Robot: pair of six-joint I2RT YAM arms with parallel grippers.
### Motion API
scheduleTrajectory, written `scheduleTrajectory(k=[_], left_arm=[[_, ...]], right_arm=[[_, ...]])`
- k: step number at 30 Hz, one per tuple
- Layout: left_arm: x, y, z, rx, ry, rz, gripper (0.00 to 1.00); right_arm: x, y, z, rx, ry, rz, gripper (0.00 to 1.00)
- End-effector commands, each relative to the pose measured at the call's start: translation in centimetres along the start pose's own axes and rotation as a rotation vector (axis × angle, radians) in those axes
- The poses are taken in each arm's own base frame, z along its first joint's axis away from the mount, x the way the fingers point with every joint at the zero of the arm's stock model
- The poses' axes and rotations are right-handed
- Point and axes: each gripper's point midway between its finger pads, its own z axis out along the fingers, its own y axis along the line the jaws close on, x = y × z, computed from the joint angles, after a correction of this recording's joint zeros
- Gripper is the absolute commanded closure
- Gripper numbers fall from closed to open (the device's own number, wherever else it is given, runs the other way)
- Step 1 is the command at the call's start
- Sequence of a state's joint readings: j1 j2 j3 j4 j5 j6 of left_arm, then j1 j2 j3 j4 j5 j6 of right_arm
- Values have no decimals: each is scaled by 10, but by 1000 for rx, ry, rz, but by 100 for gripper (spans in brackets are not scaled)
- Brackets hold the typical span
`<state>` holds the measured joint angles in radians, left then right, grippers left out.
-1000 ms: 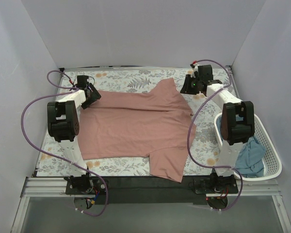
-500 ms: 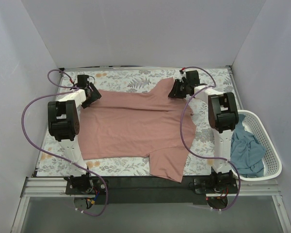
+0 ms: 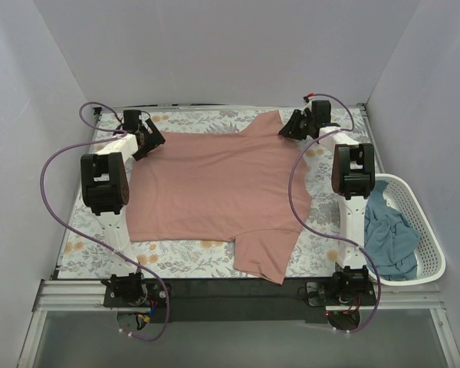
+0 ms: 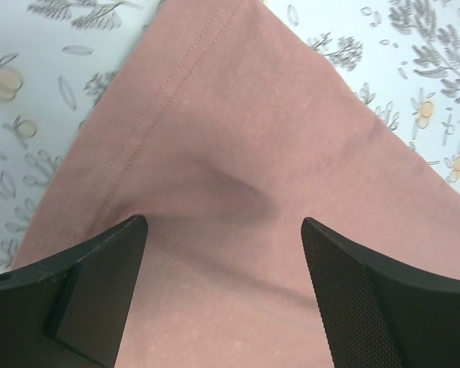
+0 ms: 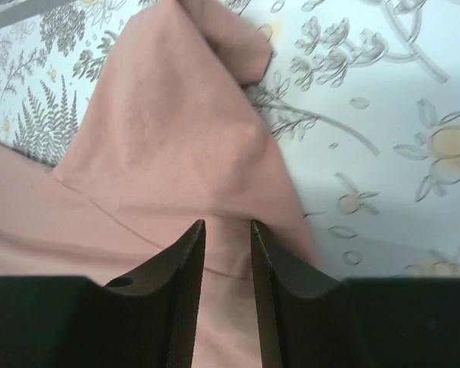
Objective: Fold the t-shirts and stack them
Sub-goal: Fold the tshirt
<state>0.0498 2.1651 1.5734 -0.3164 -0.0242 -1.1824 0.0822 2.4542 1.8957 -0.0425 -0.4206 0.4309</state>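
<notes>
Count of garments: two t-shirts. One pink t-shirt [image 3: 215, 184] lies spread and largely flat in the middle of the worktop [image 3: 207, 291], on top of one floral cloth [image 3: 192, 119] that covers most of the surface. One of its sleeves points toward the near edge, and the tip of that sleeve reaches over the dark strip at the front. One teal t-shirt [image 3: 387, 238] sits crumpled inside one white slotted basket [image 3: 438, 257] at the right side of the worktop, well apart from the pink one.

Count of arms: two, each reaching to the far side.

Left claw [image 3: 152, 139]: positioned at the far left corner of the pink t-shirt. The wrist view shows its two fingers [image 4: 100, 284] spread wide, with pink fabric and a stitched hem running between them and a shallow pucker in the cloth. No grip is observed.

Right claw [image 3: 287, 129]: positioned at the far right corner, on the other sleeve. The wrist view shows its two fingers [image 5: 180, 291] drawn almost together, pinching a strip of pink fabric in the narrow gap between them. Beyond the tips the sleeve rises in a loose fold, its end curled over onto the floral cloth.

The far edge of the pink t-shirt runs between the two claws – roughly straight, with slight wrinkling.
</notes>
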Motion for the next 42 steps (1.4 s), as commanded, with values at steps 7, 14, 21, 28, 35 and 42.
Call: scheduleTrajectory(k=[7, 14, 21, 28, 35, 42], left_arm=[[0, -15, 4, 81, 33, 15, 16], [-47, -39, -69, 154, -135, 37, 15], [-2, -17, -118, 126, -110, 49, 15], [61, 20, -139, 36, -62, 83, 15], [91, 38, -132, -21, -12, 92, 15], [111, 52, -102, -96, 76, 97, 15]], right_arm=[[-51, 6, -23, -51, -87, -100, 61], [-36, 24, -88, 55, -92, -150, 61], [23, 36, -134, 198, 9, -213, 61], [97, 31, -163, 337, 129, -265, 60], [133, 18, -167, 369, 203, -266, 60], [150, -30, -158, 502, 295, -247, 56]])
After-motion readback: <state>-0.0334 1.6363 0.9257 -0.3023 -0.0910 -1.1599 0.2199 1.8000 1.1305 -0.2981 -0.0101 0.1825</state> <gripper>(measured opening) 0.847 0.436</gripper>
